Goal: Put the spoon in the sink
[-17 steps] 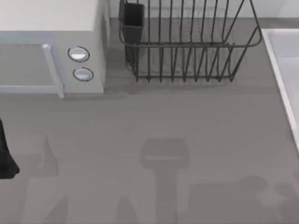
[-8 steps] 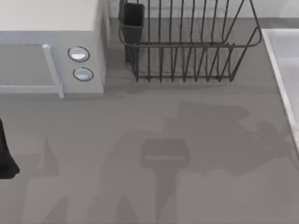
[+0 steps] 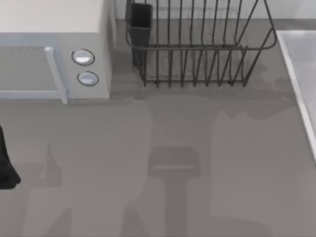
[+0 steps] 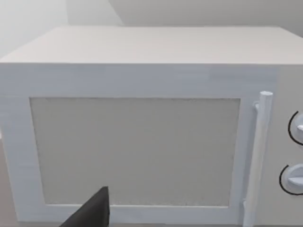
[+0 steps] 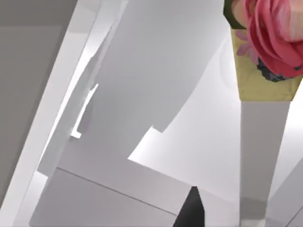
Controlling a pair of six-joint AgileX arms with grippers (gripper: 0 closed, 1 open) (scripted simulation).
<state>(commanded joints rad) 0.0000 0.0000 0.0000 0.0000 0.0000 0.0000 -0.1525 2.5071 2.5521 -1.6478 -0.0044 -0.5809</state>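
Note:
The sink (image 3: 297, 89) is a pale basin with a raised light rim at the table's right edge. In the right wrist view the sink (image 5: 142, 61) is seen from close above, and a dark part of my right gripper (image 5: 191, 209) hangs over it. A thin pale bar (image 5: 85, 109) lies along the basin's wall; I cannot tell what it is. The spoon is in view. My left arm (image 3: 6, 165) rests at the table's left edge, and a dark part of my left gripper (image 4: 92, 213) faces the microwave's door (image 4: 135, 151).
A white microwave (image 3: 54, 54) stands at the back left. A dark wire dish rack (image 3: 197, 44) with a black cup (image 3: 141, 22) stands at the back middle. The spoon with a pink flower (image 5: 270, 38) shows over the sink. Broad shadows lie on the grey tabletop (image 3: 98, 143).
The right arm's shadow has swept from the table's front right toward the back, now reaching the dish rack. The left arm has not moved.

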